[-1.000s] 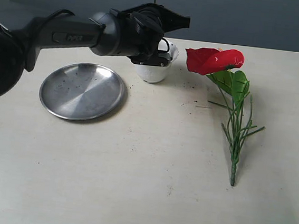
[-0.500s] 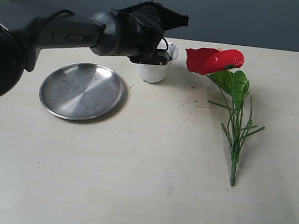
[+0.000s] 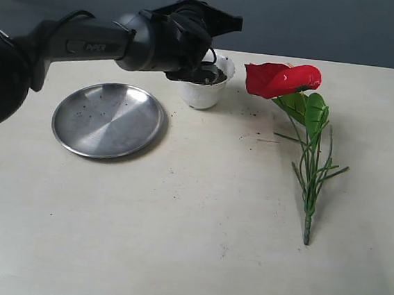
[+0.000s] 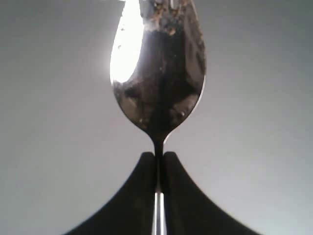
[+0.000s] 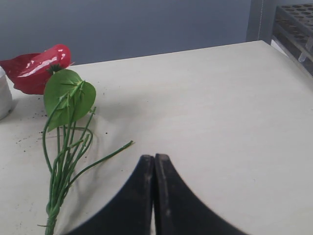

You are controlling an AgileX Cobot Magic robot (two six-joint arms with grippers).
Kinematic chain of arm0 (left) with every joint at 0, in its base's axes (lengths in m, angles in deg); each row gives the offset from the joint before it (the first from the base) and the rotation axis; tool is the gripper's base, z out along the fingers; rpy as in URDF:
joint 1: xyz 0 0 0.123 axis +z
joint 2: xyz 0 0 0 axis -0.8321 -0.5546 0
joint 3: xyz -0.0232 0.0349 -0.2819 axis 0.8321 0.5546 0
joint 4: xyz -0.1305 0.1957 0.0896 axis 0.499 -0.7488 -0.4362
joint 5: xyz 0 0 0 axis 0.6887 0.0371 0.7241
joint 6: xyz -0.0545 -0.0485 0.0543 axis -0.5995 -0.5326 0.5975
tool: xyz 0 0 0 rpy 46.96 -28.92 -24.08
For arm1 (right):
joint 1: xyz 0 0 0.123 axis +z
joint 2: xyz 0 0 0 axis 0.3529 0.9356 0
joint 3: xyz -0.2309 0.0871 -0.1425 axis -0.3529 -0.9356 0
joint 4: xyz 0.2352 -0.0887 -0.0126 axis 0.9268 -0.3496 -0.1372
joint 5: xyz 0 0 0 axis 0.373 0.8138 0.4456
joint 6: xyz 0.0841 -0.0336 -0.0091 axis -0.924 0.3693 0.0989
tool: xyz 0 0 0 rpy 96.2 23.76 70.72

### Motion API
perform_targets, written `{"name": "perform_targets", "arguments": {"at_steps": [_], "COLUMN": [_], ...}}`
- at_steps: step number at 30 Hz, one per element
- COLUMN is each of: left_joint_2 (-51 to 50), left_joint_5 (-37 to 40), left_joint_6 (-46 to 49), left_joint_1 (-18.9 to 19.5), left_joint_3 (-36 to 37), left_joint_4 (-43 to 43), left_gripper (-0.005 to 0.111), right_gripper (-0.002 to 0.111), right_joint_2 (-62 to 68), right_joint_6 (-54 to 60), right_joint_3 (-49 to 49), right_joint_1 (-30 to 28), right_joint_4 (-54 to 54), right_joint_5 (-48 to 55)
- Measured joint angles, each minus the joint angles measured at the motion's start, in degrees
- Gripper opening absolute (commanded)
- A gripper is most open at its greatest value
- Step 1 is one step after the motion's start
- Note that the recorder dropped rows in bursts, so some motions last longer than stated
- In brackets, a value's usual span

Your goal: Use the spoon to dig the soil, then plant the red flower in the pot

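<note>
Red flower (image 3: 284, 80): bloom was glossy red, leaves green.
Pot (image 3: 203, 96): was white.
Spoon (image 4: 159, 73): was silver, flecked brown.
Plate (image 3: 109, 119): was steel-grey, dark-speckled.
Worktop (image 3: 196, 224): was cream.

table (image 3: 194, 245) layout: plate (image 3: 107, 120) on the left, pot (image 3: 204, 92) just right of it and a bit further back, apart from it. soil (image 3: 209, 73) in the pot. red flower (image 3: 284, 79) lies flat on the table right of the pot, bloom near the pot, stem running toward the front. my left gripper (image 4: 158, 155) is over the pot, arm crossing behind the plate. spoon (image 4: 159, 73) between my left jaws, bowl beyond the tips. my right gripper (image 5: 154, 161) is over the table near the stem.
</note>
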Motion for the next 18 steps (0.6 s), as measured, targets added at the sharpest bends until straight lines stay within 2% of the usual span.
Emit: {"name": "perform_targets", "arguments": {"at_steps": [9,18], "left_joint_2": [1.69,1.83], "left_joint_5": [-4.77,-6.33], "left_joint_6": [-3.18,0.15], "left_joint_1": [1.2,1.05], "left_joint_3": [0.0,0.0], "left_joint_4": [0.0,0.0], "left_gripper": [0.0,0.0], "right_gripper": [0.0,0.0], "right_joint_2": [0.0,0.0], "right_joint_6": [0.0,0.0], "right_joint_3": [0.0,0.0], "right_joint_1": [0.0,0.0], "right_joint_4": [0.0,0.0], "right_joint_5": [0.0,0.0]}}
